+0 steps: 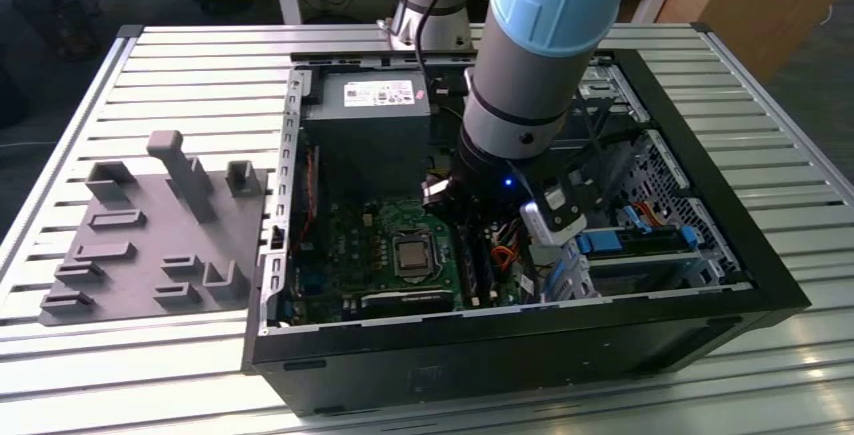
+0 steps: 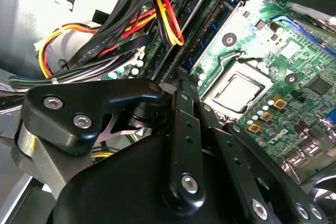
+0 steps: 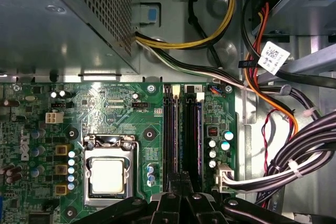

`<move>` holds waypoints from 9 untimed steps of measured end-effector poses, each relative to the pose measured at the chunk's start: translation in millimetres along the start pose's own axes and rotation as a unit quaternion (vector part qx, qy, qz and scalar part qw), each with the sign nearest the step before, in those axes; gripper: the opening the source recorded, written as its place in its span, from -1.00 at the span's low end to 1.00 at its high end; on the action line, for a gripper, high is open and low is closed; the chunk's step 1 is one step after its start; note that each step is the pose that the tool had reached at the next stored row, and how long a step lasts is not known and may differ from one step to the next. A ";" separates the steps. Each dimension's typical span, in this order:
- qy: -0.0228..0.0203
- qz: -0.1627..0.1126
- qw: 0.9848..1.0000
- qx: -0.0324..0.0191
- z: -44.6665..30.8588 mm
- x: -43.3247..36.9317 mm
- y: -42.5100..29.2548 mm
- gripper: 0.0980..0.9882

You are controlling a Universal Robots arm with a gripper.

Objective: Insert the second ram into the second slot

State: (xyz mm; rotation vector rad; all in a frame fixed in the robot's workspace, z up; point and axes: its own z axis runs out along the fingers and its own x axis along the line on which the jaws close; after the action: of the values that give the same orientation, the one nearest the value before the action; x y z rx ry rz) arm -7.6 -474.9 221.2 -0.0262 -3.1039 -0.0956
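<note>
The end effector (image 3: 181, 179) hovers low over the memory slots (image 3: 181, 129), fingers closed together. A blue ram (image 3: 199, 135) sits in one slot.

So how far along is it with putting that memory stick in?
Close to the end, I'd guess. Done: the arm has reached into the open computer case. In hand: the tool sits right over the memory slots, where a blue ram stick already stands in a slot. Left: I can't tell whether that stick is the second one or pressed fully home.
</note>
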 end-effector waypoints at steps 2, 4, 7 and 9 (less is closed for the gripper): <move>0.000 0.000 1.000 0.000 0.5 -0.1 -0.1 -0.98; 0.000 0.000 1.000 0.000 1.2 -0.2 -0.2 -0.98; 0.000 0.000 1.000 -0.001 1.3 -0.2 -0.1 -0.98; 0.000 0.000 1.000 -0.004 -0.4 -0.2 0.2 -0.98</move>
State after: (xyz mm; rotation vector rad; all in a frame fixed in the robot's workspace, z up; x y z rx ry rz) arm -7.4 -474.8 221.6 -0.0259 -3.1040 -0.1069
